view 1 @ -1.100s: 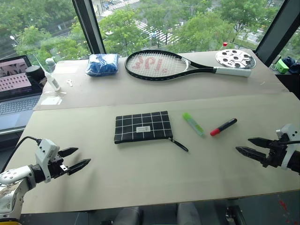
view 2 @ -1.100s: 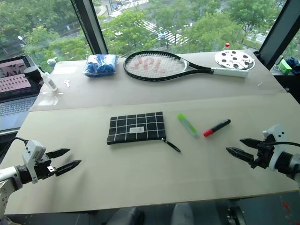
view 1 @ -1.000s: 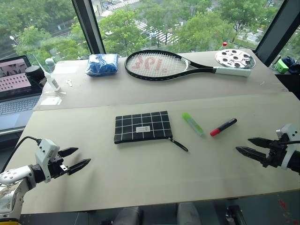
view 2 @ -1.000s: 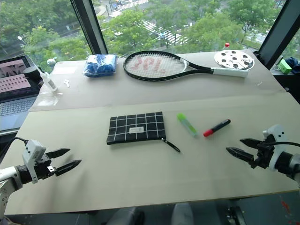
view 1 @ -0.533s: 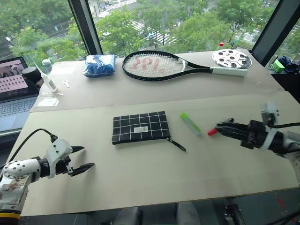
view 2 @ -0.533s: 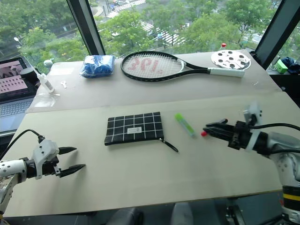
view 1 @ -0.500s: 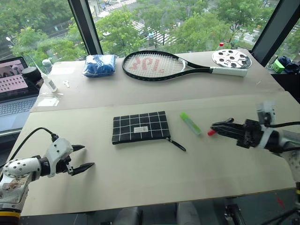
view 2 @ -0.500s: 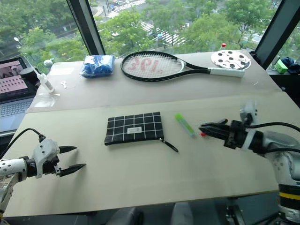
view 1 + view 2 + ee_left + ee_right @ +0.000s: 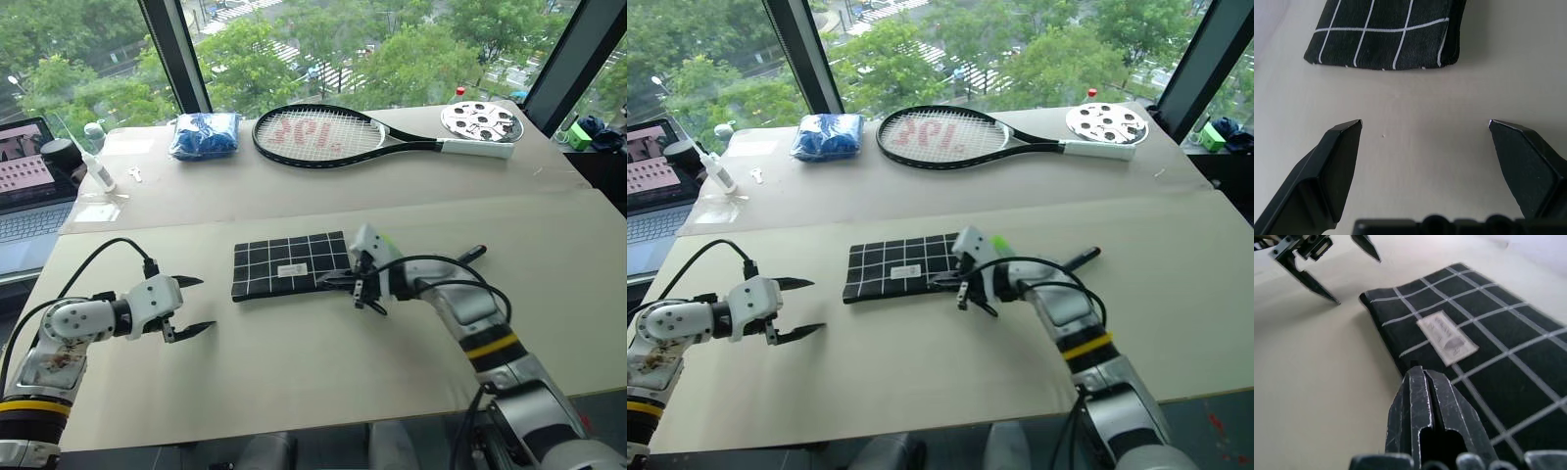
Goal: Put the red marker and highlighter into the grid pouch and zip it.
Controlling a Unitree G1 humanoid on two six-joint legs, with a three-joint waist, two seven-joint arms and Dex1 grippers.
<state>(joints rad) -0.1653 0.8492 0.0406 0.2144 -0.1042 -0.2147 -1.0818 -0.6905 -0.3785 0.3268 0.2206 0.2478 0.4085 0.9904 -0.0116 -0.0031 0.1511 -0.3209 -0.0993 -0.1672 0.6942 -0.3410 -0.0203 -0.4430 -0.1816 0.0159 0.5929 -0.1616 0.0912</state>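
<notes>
Trees fill the window behind a pale surface. Over at eight o'clock the left hand hangs with fingers spread wide, pointed at the near-left corner of the grid pouch, not touching. Centre stage, the right hand is pinched shut at the pouch's front edge; whether it has the zipper pull, I can't tell. Highlighter peeks behind that wrist, red marker at three o'clock. My advice: pin that left corner first, then drag the zipper smoothly along the edge.
</notes>
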